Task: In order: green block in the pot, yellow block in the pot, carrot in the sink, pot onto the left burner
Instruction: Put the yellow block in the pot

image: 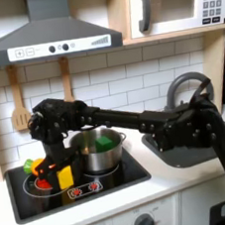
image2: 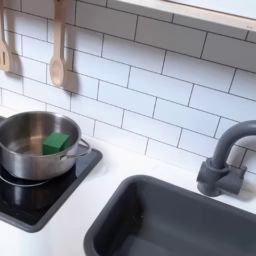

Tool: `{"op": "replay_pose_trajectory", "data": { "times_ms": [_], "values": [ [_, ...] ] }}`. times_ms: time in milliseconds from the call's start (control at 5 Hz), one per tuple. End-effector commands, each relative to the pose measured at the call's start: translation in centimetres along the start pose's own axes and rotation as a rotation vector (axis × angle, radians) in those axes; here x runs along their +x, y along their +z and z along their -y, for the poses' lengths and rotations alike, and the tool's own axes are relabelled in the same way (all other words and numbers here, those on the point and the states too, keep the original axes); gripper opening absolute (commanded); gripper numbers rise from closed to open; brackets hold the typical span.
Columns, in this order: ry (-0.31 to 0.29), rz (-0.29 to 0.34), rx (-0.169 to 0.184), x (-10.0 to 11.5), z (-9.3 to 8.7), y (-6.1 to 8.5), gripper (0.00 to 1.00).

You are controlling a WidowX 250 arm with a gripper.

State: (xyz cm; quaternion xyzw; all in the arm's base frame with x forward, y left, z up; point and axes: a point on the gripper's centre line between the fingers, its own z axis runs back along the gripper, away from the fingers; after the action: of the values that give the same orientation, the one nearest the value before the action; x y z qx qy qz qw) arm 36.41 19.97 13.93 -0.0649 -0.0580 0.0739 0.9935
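The steel pot point(image: 97, 151) point(image2: 30, 150) stands on the black stovetop, and the green block point(image: 110, 143) point(image2: 57, 143) lies inside it. In the first exterior view the yellow block point(image: 65, 177) stands on the stovetop left of the pot. My gripper point(image: 55, 165) hangs right over the yellow block, fingertips down beside it; the gap between the fingers is hidden. The orange carrot point(image: 39, 179) lies just left of the yellow block, its green end point(image: 29, 165) pointing left. The dark grey sink point(image2: 170, 220) point(image: 189, 153) lies to the right, partly behind my arm in the first exterior view.
A dark curved faucet point(image2: 226, 160) point(image: 188, 87) stands behind the sink. Wooden utensils point(image2: 57, 50) point(image: 19, 106) hang on the tiled wall. A range hood point(image: 50, 32) and a microwave point(image: 176, 2) sit overhead. The stovetop point(image: 118, 179) has red knob marks at its front.
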Motion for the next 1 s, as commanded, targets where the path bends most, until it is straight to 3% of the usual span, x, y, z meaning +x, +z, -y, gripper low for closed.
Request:
{"op": "replay_pose_trajectory", "data": {
  "times_ms": [0, 200, 400, 800],
  "values": [
    [0.012, 0.035, 0.006, -0.2, 0.2, 2.5, 0.00],
    [-0.007, 0.012, -0.028, -0.2, 1.5, 2.5, 0.00],
    [-0.001, 0.058, -0.015, 0.0, 2.2, 4.6, 0.00],
    [-0.036, 0.055, -0.033, 0.5, 4.1, 4.9, 0.00]
  ]
}}
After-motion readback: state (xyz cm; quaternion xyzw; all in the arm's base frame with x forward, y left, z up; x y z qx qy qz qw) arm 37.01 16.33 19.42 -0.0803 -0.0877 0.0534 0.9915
